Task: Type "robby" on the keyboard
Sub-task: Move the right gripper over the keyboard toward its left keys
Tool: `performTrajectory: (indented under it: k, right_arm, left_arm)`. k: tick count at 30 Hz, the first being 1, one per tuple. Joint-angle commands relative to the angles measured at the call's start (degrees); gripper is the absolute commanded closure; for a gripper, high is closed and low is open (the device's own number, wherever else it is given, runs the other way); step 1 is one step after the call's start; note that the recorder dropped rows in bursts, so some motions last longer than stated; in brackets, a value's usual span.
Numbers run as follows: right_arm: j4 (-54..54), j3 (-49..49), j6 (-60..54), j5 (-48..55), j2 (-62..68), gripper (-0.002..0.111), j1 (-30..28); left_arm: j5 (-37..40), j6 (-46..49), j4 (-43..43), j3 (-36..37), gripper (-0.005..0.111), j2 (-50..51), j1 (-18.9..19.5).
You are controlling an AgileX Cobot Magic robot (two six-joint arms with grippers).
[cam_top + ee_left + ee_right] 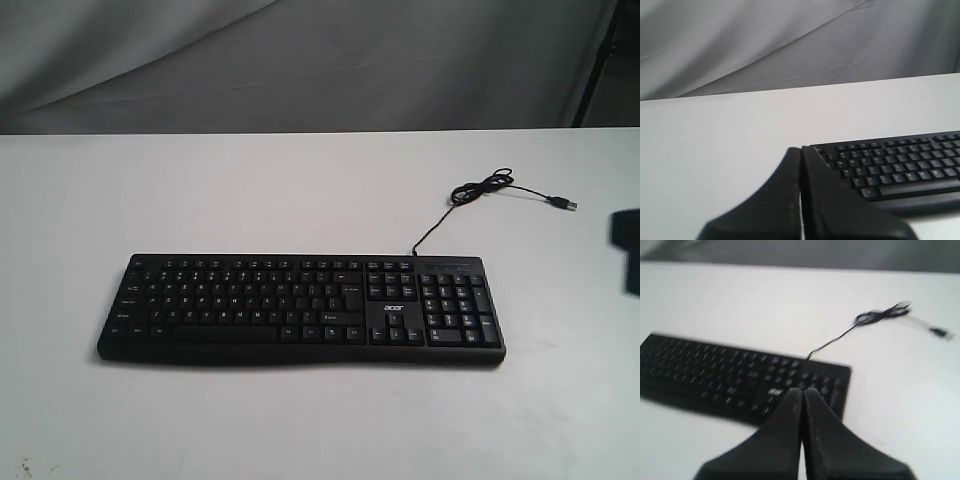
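Note:
The black keyboard [300,310] lies flat on the white table, number pad to the right, with the white acer logo [394,293] above the arrow keys. Its thin black USB cable [470,195] runs back and right to a loose plug [566,203]. My left gripper [801,149] is shut and empty, hovering off the keyboard's [895,167] left end. My right gripper [803,390] is shut and empty, in the air off to the right of the keyboard [740,377]. In the exterior view only a dark bit of the right arm [627,250] shows at the right edge.
The white table [300,190] spreads around the keyboard. A grey cloth backdrop [300,60] hangs behind the table's far edge. The cable's coil [880,315] and plug lie on the table behind the number pad.

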Motion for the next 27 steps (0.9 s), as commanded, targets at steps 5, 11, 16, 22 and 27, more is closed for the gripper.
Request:
performTrajectory:
  k: [5,11,16,22,27]
  right_arm:
    - [-0.23,-15.31,-2.81,2.20,25.81,0.108,23.38]
    - [0.81,-38.47,-11.13,10.83,46.62,0.108,26.84]
    - [10.57,-53.69,-18.20,12.83,59.39,0.108,27.03]
    - [10.27,-63.61,-21.39,13.79,71.36,0.108,27.61]
    - [10.27,-64.37,-24.82,9.36,77.57,0.108,27.69]
  left_arm:
    - [-0.42,-0.16,0.27,0.25,0.107,-0.20,-0.36]
    - [-0.42,-0.16,0.27,0.25,0.107,-0.20,-0.36]
    - [-0.42,-0.16,0.27,0.25,0.107,-0.20,-0.36]
    - [-0.42,-0.16,0.27,0.25,0.107,-0.20,-0.36]
    - [-0.42,-0.16,0.27,0.25,0.107,-0.20,-0.36]
